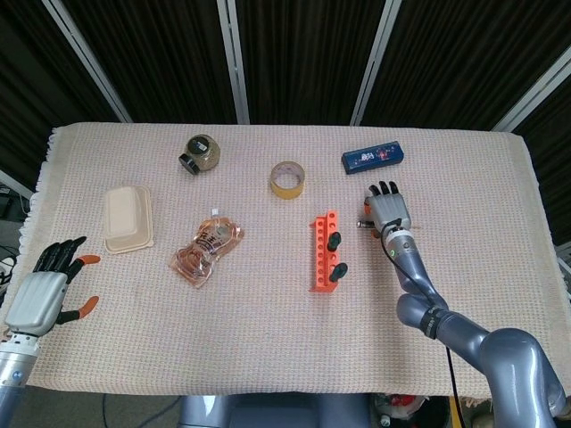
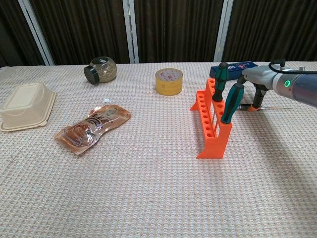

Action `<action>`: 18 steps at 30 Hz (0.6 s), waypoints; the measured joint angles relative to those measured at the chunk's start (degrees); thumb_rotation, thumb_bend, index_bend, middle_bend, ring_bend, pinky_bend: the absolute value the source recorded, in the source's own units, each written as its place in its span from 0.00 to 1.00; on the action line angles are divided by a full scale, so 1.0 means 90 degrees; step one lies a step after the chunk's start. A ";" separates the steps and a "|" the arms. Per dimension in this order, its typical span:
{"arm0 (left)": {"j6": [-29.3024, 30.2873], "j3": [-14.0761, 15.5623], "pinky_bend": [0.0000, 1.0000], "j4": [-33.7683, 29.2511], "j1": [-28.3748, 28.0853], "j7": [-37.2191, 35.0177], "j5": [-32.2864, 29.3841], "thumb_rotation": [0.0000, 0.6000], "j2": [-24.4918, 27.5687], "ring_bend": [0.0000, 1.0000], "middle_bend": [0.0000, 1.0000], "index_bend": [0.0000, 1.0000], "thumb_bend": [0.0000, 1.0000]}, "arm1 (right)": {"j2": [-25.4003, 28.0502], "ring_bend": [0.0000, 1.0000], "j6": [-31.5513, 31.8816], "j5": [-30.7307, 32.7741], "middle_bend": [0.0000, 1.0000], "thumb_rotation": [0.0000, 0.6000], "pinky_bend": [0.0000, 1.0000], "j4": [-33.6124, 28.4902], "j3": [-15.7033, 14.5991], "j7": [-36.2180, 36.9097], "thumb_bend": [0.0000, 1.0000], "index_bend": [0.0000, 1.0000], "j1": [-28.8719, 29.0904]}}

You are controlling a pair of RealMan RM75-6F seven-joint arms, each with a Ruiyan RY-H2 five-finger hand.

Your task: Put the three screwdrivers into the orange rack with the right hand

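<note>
Right hand (image 1: 389, 211) rests palm-down over third screwdriver (image 2: 246, 106) beside orange rack (image 1: 323, 252).

Head view looks steeply down from high above the near edge, taking in the whole table (image 1: 500, 294) against dark curtains. Chest view sits low and close, facing obliquely down across the cloth (far edge near the top). Both share the orange rack (image 1: 323, 251) (image 2: 211, 119), tape roll (image 1: 287, 178) (image 2: 169, 81) and right hand (image 1: 389, 209) (image 2: 254, 82).
</note>
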 measured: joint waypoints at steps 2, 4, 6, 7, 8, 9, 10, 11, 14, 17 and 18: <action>0.0003 0.0002 0.00 0.0013 0.0005 -0.0011 -0.0001 1.00 0.0002 0.00 0.02 0.26 0.28 | -0.0054 0.00 -0.0038 0.0003 0.12 1.00 0.00 0.0093 0.0017 -0.0023 0.16 0.47 0.0005; -0.0002 0.0005 0.00 0.0024 0.0009 -0.0023 -0.0008 1.00 0.0006 0.00 0.02 0.26 0.28 | -0.0107 0.00 -0.0071 0.0005 0.13 1.00 0.00 0.0179 0.0029 -0.0049 0.17 0.48 0.0013; 0.0002 0.0009 0.00 0.0039 0.0015 -0.0039 -0.0007 1.00 0.0009 0.00 0.02 0.26 0.28 | -0.0160 0.00 -0.0094 0.0001 0.14 1.00 0.00 0.0265 0.0037 -0.0078 0.19 0.50 0.0021; 0.0005 0.0010 0.00 0.0045 0.0019 -0.0046 -0.0007 1.00 0.0011 0.00 0.02 0.26 0.28 | -0.0181 0.00 -0.0104 -0.0003 0.14 1.00 0.00 0.0301 0.0038 -0.0093 0.19 0.51 0.0026; 0.0008 0.0009 0.00 0.0053 0.0022 -0.0052 -0.0009 1.00 0.0011 0.00 0.02 0.26 0.28 | -0.0203 0.00 -0.0115 -0.0009 0.15 1.00 0.00 0.0335 0.0038 -0.0111 0.21 0.52 0.0029; 0.0011 0.0008 0.00 0.0062 0.0026 -0.0062 -0.0016 1.00 0.0011 0.00 0.02 0.26 0.28 | -0.0230 0.00 -0.0125 -0.0020 0.15 1.00 0.00 0.0379 0.0036 -0.0137 0.21 0.53 0.0033; 0.0014 0.0006 0.00 0.0072 0.0029 -0.0073 -0.0020 1.00 0.0011 0.00 0.02 0.26 0.28 | -0.0251 0.00 -0.0129 -0.0031 0.16 1.00 0.00 0.0413 0.0036 -0.0155 0.22 0.54 0.0035; 0.0016 0.0004 0.00 0.0078 0.0031 -0.0082 -0.0023 1.00 0.0010 0.00 0.02 0.26 0.28 | -0.0272 0.00 -0.0130 -0.0042 0.16 1.00 0.00 0.0443 0.0037 -0.0171 0.23 0.56 0.0035; 0.0011 0.0007 0.00 0.0098 0.0034 -0.0097 -0.0021 1.00 0.0000 0.00 0.02 0.26 0.28 | -0.0307 0.00 -0.0123 -0.0082 0.18 1.00 0.00 0.0503 0.0054 -0.0213 0.26 0.58 0.0025; 0.0014 0.0005 0.00 0.0110 0.0034 -0.0116 -0.0015 1.00 -0.0010 0.00 0.02 0.26 0.28 | -0.0282 0.00 -0.0092 -0.0114 0.19 1.00 0.00 0.0505 0.0065 -0.0231 0.29 0.60 -0.0004; 0.0017 0.0002 0.00 0.0112 0.0034 -0.0119 -0.0012 1.00 -0.0012 0.00 0.02 0.26 0.28 | -0.0258 0.00 -0.0074 -0.0134 0.20 1.00 0.00 0.0481 0.0066 -0.0233 0.30 0.61 -0.0018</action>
